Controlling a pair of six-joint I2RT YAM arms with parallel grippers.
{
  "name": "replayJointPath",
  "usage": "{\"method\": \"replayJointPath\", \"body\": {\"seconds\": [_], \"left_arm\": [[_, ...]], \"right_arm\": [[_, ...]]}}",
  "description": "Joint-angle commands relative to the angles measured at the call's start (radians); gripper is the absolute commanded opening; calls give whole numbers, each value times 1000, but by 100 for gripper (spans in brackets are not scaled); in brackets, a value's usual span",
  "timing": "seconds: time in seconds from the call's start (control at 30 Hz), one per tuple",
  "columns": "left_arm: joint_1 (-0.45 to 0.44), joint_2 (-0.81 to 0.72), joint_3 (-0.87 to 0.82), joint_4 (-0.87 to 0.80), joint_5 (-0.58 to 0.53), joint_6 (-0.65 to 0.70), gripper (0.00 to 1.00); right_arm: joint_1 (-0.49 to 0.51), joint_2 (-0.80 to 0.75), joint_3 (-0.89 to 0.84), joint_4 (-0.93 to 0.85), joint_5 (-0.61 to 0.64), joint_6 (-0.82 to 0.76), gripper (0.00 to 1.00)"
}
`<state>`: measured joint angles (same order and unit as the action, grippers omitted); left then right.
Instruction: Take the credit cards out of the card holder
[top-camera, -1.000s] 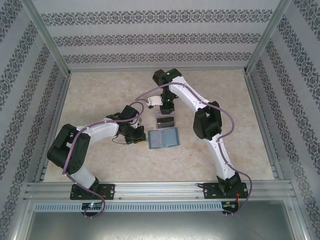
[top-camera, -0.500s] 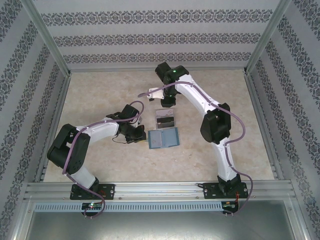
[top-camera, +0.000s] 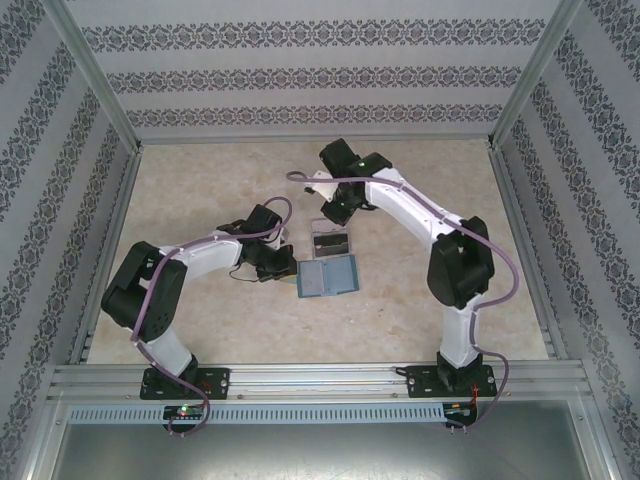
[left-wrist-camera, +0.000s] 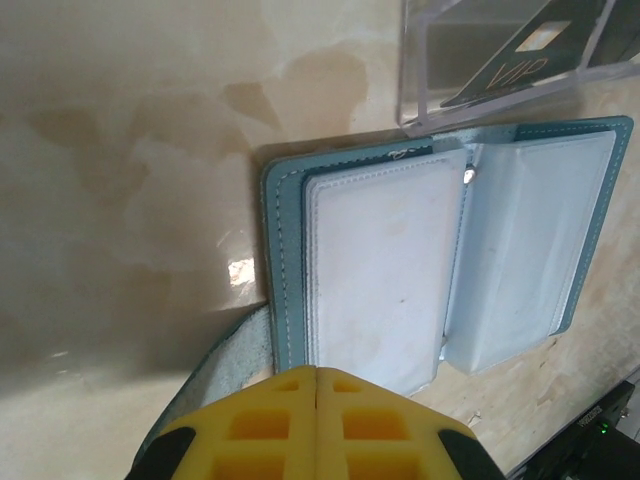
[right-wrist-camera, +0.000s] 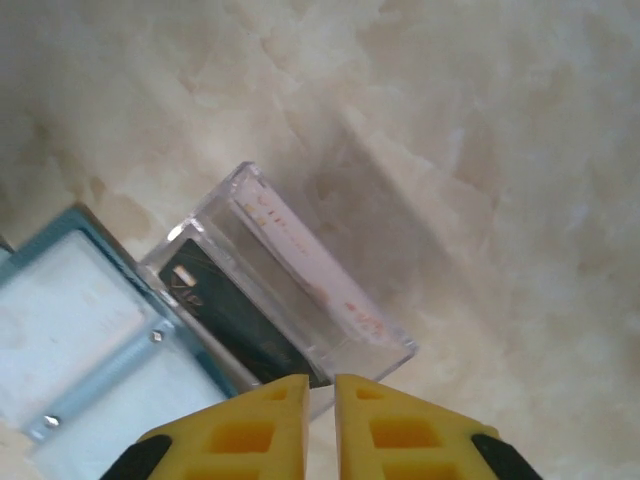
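Top external view, from the near edge outward: the left gripper sits low on the surface at the left edge of the card holder. Its fingers are pressed together, and I cannot tell whether they pinch the little tab or just rest there. The card holder lies open and flat, and its clear sleeves look empty from the left wrist view. Just beyond it, touching its far edge, is a clear plastic tray with the credit cards inside, one dark and one pale. Farthest out, the right gripper hangs over the tray's far side, all but closed, with a thin slit between the fingers and nothing in it.

The risk I see is the tight spacing. If the left gripper drags the holder, it would likely shove the tray and could spill the cards. If the right gripper drops, it could clip the tray's rim and tip it.
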<state>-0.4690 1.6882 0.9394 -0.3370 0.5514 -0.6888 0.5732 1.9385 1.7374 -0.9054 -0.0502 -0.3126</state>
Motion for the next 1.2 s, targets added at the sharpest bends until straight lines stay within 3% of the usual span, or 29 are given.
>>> {"method": "replayJointPath", "body": {"seconds": [0.0,0.17,0.4,0.63,1.17], "left_arm": [[11,23,29,26,31,12,0],[11,48,39,27,47,20,0],[11,64,41,19,63,32,0],[11,87,33,1,59,48,0],[12,116,21,-14,59,63,0]], "right_arm": [[11,-101,-106,135,-36,343,10],[23,-196,-292,238,-110,592,4],[46,-233,-403,239,-234,845,2],[89,-205,-491,340,-304,954,12],[150,-30,-464,386,-329,1013,19]]}}
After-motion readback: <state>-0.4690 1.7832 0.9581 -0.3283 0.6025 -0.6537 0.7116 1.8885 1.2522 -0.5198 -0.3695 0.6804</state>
